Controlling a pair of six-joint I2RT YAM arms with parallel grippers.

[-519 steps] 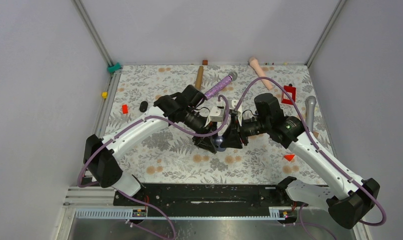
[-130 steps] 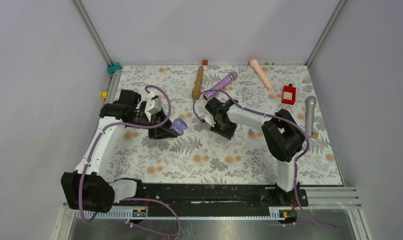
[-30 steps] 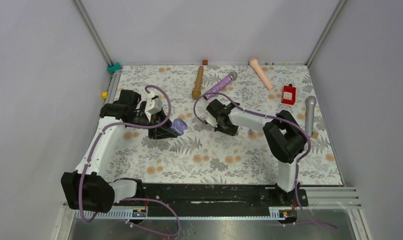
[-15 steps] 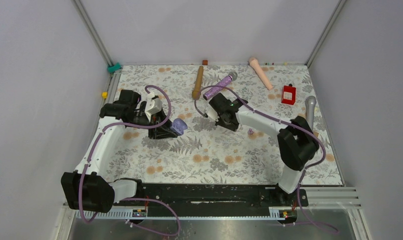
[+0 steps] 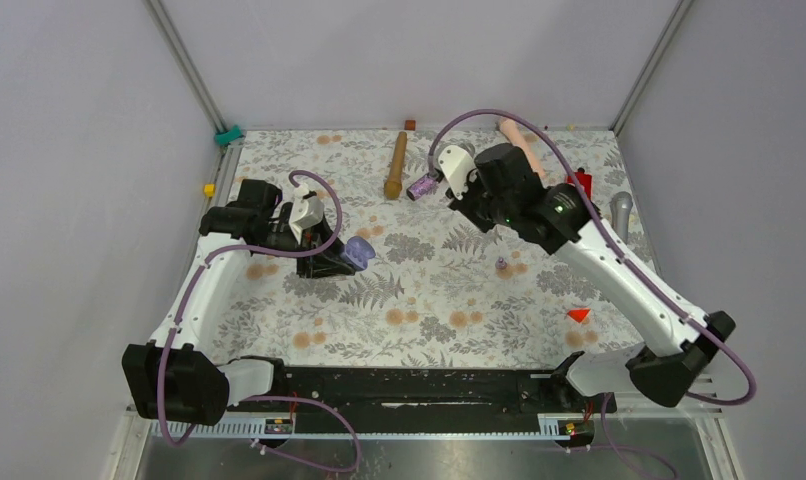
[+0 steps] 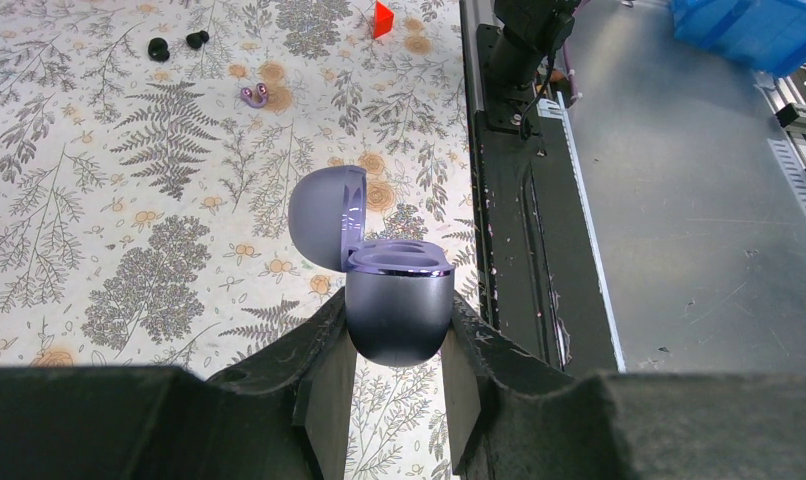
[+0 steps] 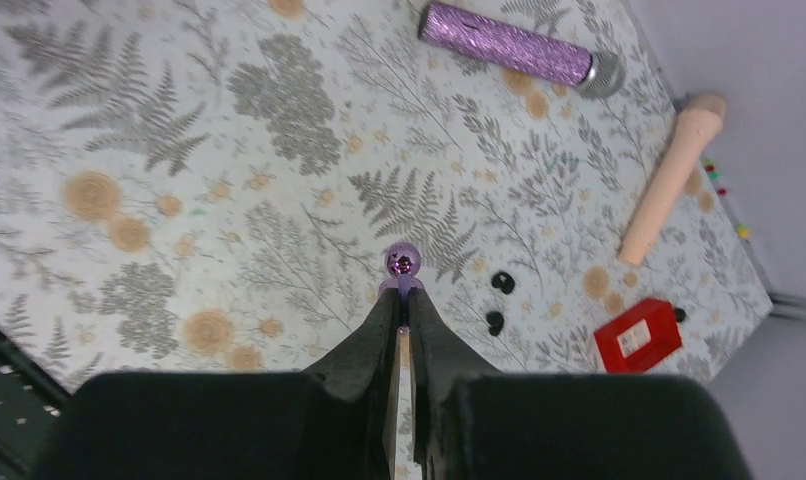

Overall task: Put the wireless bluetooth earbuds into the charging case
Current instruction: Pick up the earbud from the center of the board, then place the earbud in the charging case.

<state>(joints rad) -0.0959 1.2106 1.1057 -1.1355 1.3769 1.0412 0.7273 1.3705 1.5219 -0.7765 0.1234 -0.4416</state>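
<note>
My left gripper [image 6: 397, 375] is shut on the open lilac charging case [image 6: 397, 300], lid up, held high over the table's left side; in the top view the gripper [image 5: 341, 257] and the case [image 5: 357, 250] also show. My right gripper [image 7: 403, 300] is shut on the thin stem of a lilac earbud [image 7: 403, 264] and holds it high above the table's back middle [image 5: 482, 218]. Another lilac earbud [image 5: 500, 265] lies on the cloth, also seen in the left wrist view [image 6: 256, 94]. Two black earbuds [image 7: 501, 283] lie near it, also in the left wrist view [image 6: 159, 47].
A purple glitter microphone [image 7: 509, 45], a pink one [image 7: 671, 175], a wooden one [image 5: 395, 165] and a grey one [image 5: 621, 205] lie along the back and right. A red block [image 7: 639, 335] and a red wedge [image 5: 578, 314] are on the right side.
My right arm has risen off the cloth and swung back and to the right, carrying the lilac earbud. The left arm and the case have moved to the left.
</note>
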